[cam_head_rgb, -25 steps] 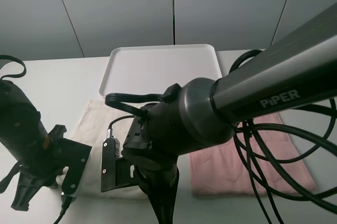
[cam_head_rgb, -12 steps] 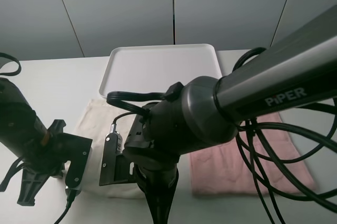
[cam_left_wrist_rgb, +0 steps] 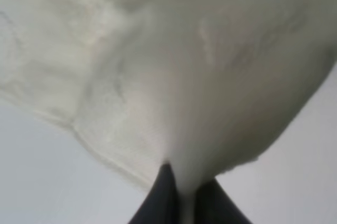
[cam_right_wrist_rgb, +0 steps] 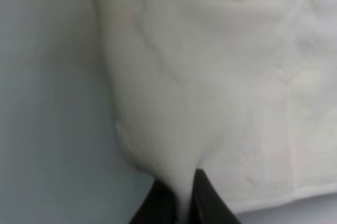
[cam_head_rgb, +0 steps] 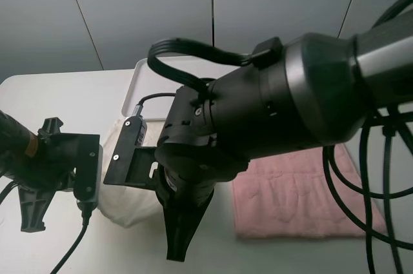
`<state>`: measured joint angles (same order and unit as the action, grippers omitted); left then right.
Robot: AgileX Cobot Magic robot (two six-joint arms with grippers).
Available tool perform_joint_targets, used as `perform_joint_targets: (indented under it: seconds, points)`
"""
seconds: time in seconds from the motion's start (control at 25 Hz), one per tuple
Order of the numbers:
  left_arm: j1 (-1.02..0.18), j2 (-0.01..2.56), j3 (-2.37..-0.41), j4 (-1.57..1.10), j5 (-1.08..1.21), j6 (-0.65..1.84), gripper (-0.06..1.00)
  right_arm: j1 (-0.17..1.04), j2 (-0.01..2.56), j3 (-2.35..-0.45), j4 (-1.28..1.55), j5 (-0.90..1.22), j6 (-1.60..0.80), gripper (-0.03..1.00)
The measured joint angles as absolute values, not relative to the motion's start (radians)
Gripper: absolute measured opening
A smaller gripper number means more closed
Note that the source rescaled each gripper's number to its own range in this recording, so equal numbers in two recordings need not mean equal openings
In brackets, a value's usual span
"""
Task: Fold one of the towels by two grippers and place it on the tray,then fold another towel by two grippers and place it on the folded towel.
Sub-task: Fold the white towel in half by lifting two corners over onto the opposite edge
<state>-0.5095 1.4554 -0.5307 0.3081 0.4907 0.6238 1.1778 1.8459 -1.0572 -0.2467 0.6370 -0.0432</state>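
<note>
We take this for the first fold, our left gripper (cam_left_wrist_rgb: 184, 195) and right gripper (cam_right_wrist_rgb: 179, 192) each clamped on the near edge of the cream towel (cam_head_rgb: 126, 204) lying just before the tray (cam_head_rgb: 143, 87), so next we should carry that edge forward together.

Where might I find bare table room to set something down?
Bare: the table's far-left stretch beside the tray. Crowded: near middle, where left hand and right hand pinch the cream towel; the pink towel fills the right.
</note>
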Motion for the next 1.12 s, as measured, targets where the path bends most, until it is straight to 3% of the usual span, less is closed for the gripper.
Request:
perform_joint_targets:
  seconds: [0.64, 0.8, 1.12]
  points:
    - [-0.507, 1.401, -0.531, 0.576, 0.337, -0.107, 0.00, 1.118, 1.807, -1.057, -0.485, 0.694, 0.455, 0.00]
    - [-0.451, 1.407, -0.531, 0.668, 0.292, -0.278, 0.00, 1.103, 1.807, -1.057, -0.547, 0.670, 0.558, 0.00]
    - [-0.364, 1.428, -0.531, 0.691, 0.164, -0.328, 0.00, 0.983, 1.809, -1.057, -0.579, 0.591, 0.653, 0.00]
